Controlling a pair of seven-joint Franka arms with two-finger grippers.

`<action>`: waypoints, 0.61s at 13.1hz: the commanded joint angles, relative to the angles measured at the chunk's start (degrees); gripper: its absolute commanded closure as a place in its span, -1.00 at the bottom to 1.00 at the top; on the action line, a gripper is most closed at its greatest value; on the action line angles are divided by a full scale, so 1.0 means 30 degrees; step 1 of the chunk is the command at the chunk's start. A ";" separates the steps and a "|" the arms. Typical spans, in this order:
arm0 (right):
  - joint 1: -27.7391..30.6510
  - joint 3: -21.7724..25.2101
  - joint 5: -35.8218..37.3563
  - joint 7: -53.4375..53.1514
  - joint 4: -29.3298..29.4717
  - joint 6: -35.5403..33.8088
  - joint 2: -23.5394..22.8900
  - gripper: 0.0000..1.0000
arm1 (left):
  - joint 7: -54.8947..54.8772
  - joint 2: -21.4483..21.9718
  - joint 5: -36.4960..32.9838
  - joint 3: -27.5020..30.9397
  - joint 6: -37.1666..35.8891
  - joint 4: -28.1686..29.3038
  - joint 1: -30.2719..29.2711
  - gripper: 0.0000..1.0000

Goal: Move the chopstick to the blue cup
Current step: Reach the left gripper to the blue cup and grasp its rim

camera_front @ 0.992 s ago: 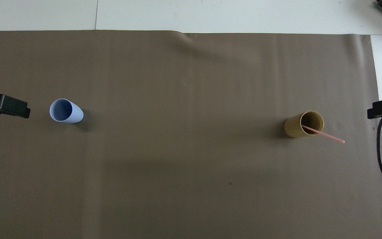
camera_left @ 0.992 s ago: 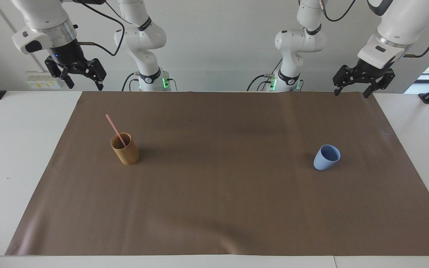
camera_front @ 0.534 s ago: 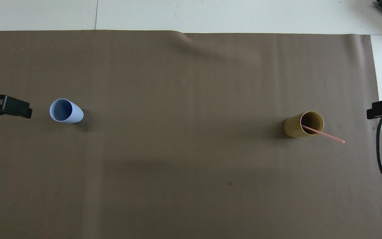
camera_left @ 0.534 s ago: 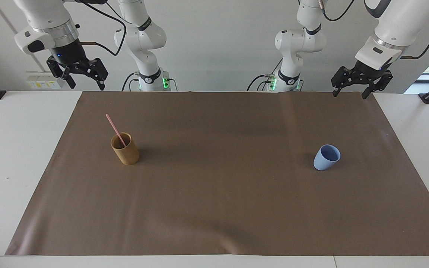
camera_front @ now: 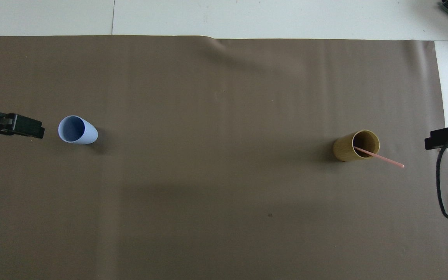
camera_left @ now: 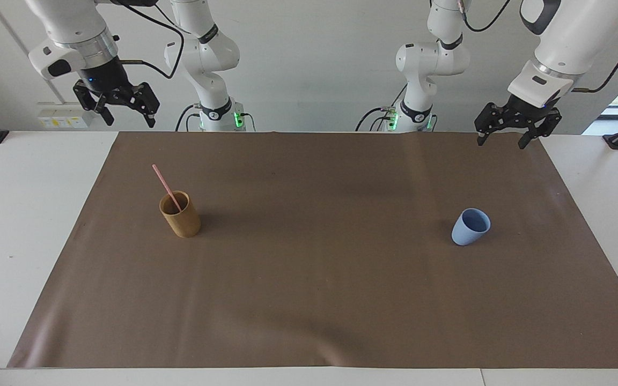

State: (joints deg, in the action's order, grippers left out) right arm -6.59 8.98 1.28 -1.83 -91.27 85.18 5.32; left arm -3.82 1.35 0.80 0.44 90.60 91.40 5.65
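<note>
Chopstick (camera_left: 165, 186): I see it standing slanted in the bamboo cup (camera_left: 181, 215), toward the right arm's end of the counter.
Blue cup (camera_left: 470, 227): upright on the brown mat (camera_left: 309, 279), toward the left arm's end, well apart from the bamboo cup.
Left gripper (camera_left: 503, 139): raised above its own end of the mat, fingers spread, holding nothing.
Right gripper (camera_left: 131, 119): raised near its own end of the mat, fingers spread, holding nothing.

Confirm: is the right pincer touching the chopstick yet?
Apart. The facing view shows the right pincer open, raised above the table's edge, with plain brown mat between it and the chopstick, which leans in the bamboo cup.
</note>
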 commanded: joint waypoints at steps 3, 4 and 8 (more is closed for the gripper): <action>0.0000 -0.0006 -0.0133 0.0493 -0.0630 0.0113 0.0483 -1.00 | -0.1240 0.0136 0.0025 0.0087 0.3746 0.3013 -0.1263 -1.00; 0.0000 -0.0006 -0.0133 0.0493 -0.0631 0.0113 0.0483 -1.00 | -0.2031 -0.0010 0.0026 0.0087 0.4510 0.3571 -0.1760 -1.00; 0.0000 -0.0006 -0.0133 0.0493 -0.0631 0.0084 0.0483 -1.00 | -0.2800 -0.1558 0.0055 0.0087 0.7382 0.4690 -0.2087 -1.00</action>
State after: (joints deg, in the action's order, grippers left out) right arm -6.59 8.98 1.27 -1.71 -91.60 85.18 5.36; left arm -11.30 -1.43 0.82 1.25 108.83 104.26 -0.06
